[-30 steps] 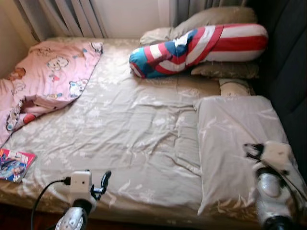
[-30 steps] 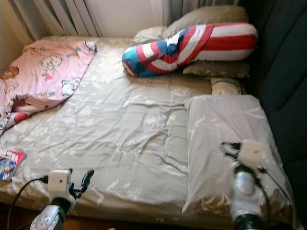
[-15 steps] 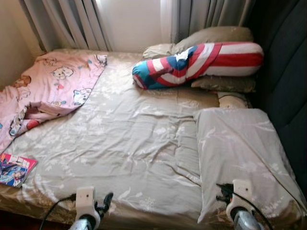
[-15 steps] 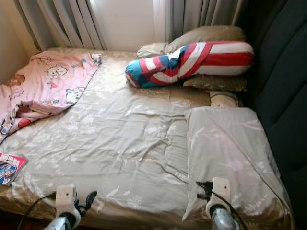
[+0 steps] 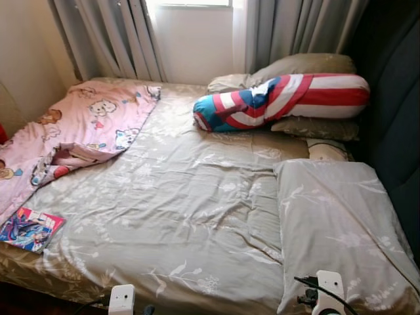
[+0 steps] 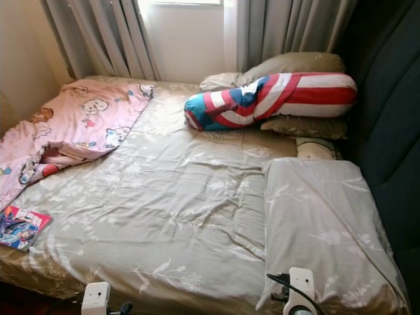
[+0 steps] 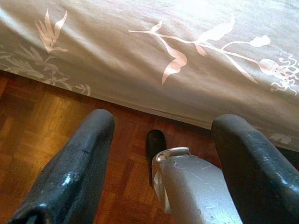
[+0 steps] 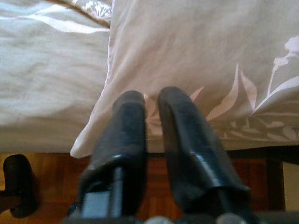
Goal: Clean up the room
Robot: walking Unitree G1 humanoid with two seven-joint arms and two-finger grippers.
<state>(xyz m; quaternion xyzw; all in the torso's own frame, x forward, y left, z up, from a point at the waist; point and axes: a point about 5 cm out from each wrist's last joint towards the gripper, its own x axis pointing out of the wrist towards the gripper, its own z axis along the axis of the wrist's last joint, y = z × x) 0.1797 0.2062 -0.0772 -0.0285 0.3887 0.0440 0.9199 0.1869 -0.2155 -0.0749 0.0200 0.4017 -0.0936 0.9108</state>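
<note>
Beige, leaf-printed bedding covers the bed [image 5: 190, 216], and I take that bed as my landmark. At its near left corner I see a colourful magazine [image 5: 30, 229] lying flat on the cover. Above it, over the bed's far left part, a pink cartoon-print blanket [image 5: 79, 134] lies rumpled, one edge folded over on itself. Grey curtains [image 5: 125, 36] hang behind the far side of the bed.

My left gripper [image 7: 159, 163] hangs off the bed's near edge, over the wooden parquet floor [image 7: 42, 130]; its fingers stand wide apart with nothing between them, and the hanging side of the cover is just beyond their tips.

Toward the bed's far right, a long bolster [image 5: 282, 100] striped in red, white and blue leans across two beige pillows [image 5: 308, 65] stacked by the dark headboard [image 5: 394, 111]. Nearer me on the right side lies a large flat grey pillow [image 5: 335, 230].

My right gripper [image 8: 152, 116] sits at that pillow's near edge, fingers pressed close together, tips above the fabric where it overhangs the bed. No cloth is pinched between them.
</note>
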